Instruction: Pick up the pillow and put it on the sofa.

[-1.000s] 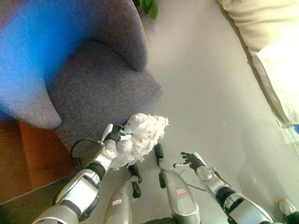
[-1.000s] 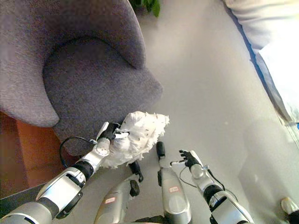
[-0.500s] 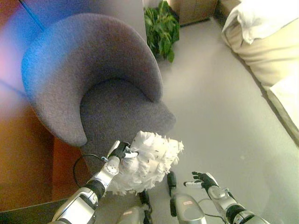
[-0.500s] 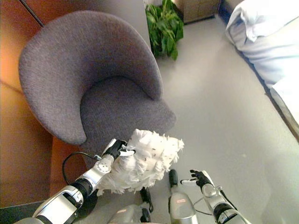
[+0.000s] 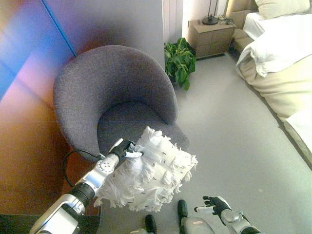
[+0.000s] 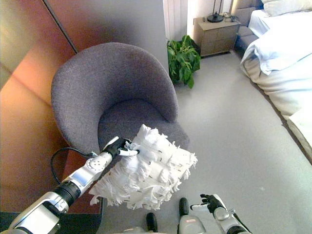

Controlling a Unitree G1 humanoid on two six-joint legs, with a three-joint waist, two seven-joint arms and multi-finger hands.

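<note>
Aloft, left hand (image 5: 122, 148) gripping white fringed pillow (image 5: 148, 171) by its upper corner, long axis slanting down-left, right hand (image 5: 217, 204) relaxed

Grey floor (image 5: 229, 141), grey tub sofa (image 5: 112, 92) standing on it, potted plant (image 5: 179, 61) and bedside cabinet (image 5: 210, 35) beyond, bed (image 5: 278, 58) alongside

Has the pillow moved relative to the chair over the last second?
Yes. The pillow, held by the left robot hand, has risen and now overlaps the chair seat's front edge.
</note>
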